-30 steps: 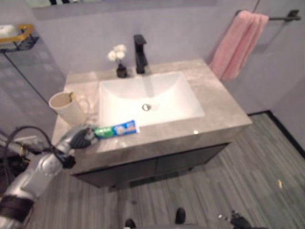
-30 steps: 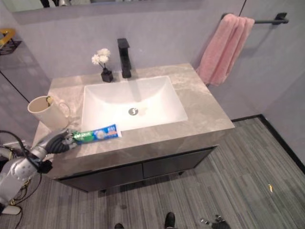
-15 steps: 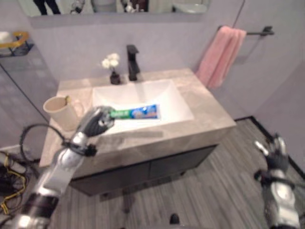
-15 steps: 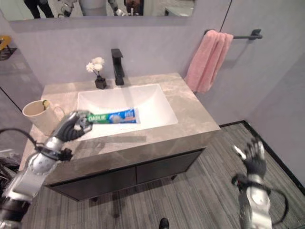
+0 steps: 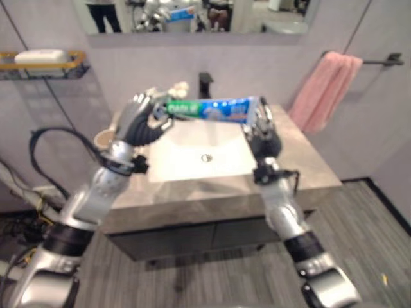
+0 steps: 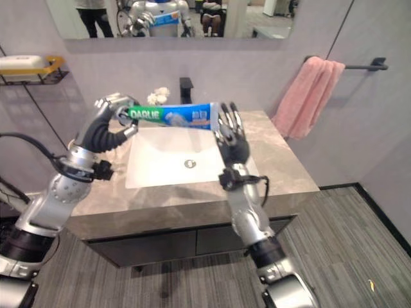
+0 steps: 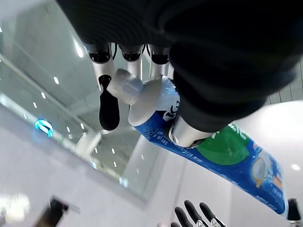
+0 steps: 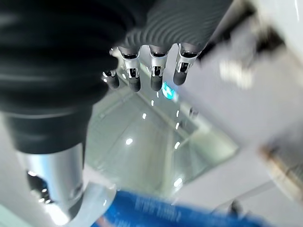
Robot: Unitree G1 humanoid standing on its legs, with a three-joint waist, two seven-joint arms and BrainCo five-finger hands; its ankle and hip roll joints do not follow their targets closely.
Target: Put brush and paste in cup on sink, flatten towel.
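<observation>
My left hand (image 5: 138,122) is shut on the cap end of a blue and green toothpaste tube (image 5: 209,108), holding it level in the air above the white sink basin (image 5: 192,160). In the left wrist view its fingers (image 7: 128,59) curl round the tube (image 7: 213,149) behind the white cap. My right hand (image 6: 231,136) stands upright and open at the tube's flat end, fingers (image 8: 142,71) straight. The cream cup (image 5: 101,137) peeks out behind my left hand on the counter. A pink towel (image 5: 321,90) hangs bunched on the wall bar at the right.
A black faucet (image 6: 186,90) and a small vase of white flowers (image 5: 178,88) stand at the back of the grey stone counter (image 6: 282,173). A wall shelf (image 6: 29,64) is at the left, a mirror above.
My left hand has lifted the tube from the counter's front edge to high above the basin. My right hand came up from low on the right to the tube's end. The camera has shifted.
</observation>
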